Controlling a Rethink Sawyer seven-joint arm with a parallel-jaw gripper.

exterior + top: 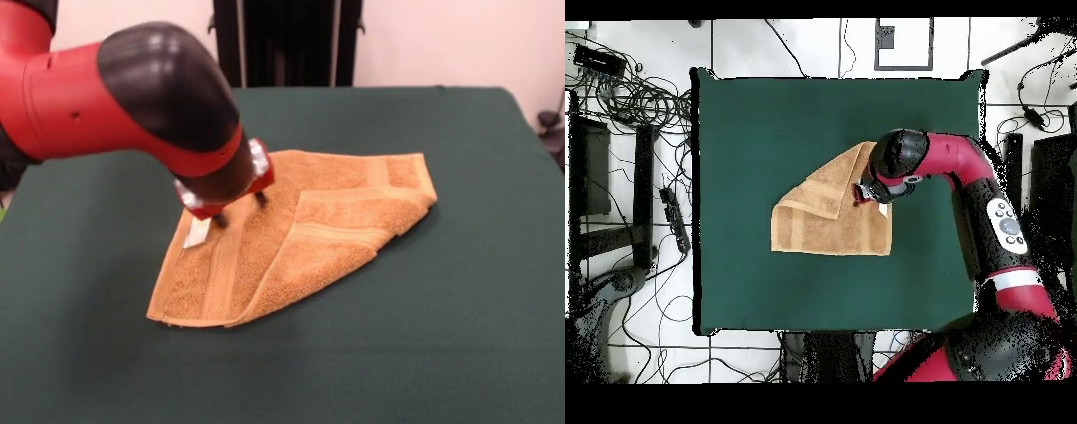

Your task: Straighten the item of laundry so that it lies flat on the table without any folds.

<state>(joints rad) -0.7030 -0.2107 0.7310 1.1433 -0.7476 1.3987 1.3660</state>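
The tan-orange towel (291,243) lies on the dark green table (459,291) with one corner folded diagonally over the rest, so a doubled flap covers its near right part. Its white care tag (196,231) sticks out at the left edge. My gripper (240,210) stands over the towel's left part, next to the tag, with both fingertips down at the cloth and set apart, holding nothing. In the overhead view the gripper (863,192) is at the right edge of the towel (827,220), where the folded flap runs up to a point.
The red and black arm (124,97) reaches in from the upper left and hides the table behind it. In the overhead view cables and stands (635,110) lie on the floor beyond the table's left edge.
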